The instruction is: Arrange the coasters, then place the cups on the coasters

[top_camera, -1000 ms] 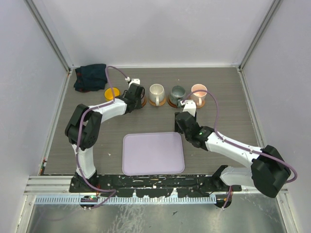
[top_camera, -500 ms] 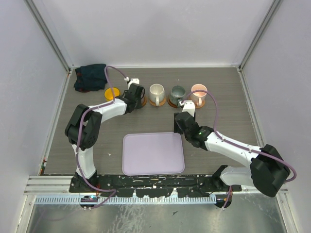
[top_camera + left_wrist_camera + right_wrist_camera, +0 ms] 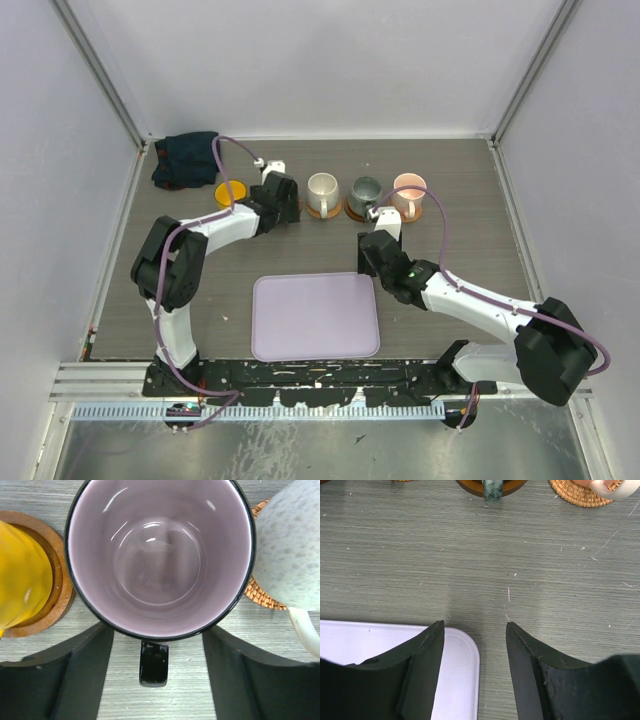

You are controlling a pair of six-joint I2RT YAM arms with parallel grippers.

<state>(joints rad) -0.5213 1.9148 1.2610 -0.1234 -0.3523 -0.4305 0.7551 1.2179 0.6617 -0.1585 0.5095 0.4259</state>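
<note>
Top view: the left claw (image 3: 282, 197) sits low over the row's second spot, hiding what is beneath. Left wrist: its jaws have just sprung apart. The mauve cup (image 3: 160, 555) stands free ahead of them, handle in the gap, so it looks delivered, though any coaster under it is hidden. Right wrist: the right claw (image 3: 474, 630) hangs apart and empty, the tray (image 3: 457, 680) below-left.

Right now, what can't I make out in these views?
- Left wrist view: the purple cup fills the frame, so whether a coaster lies under it cannot be seen. The side edges cut off the yellow cup and the cream cup.
- Top view: the left gripper covers the purple cup.
- Right wrist view: the top edge cuts off the green cup, leaving only its handle, and the pink cup, leaving a sliver.
</note>
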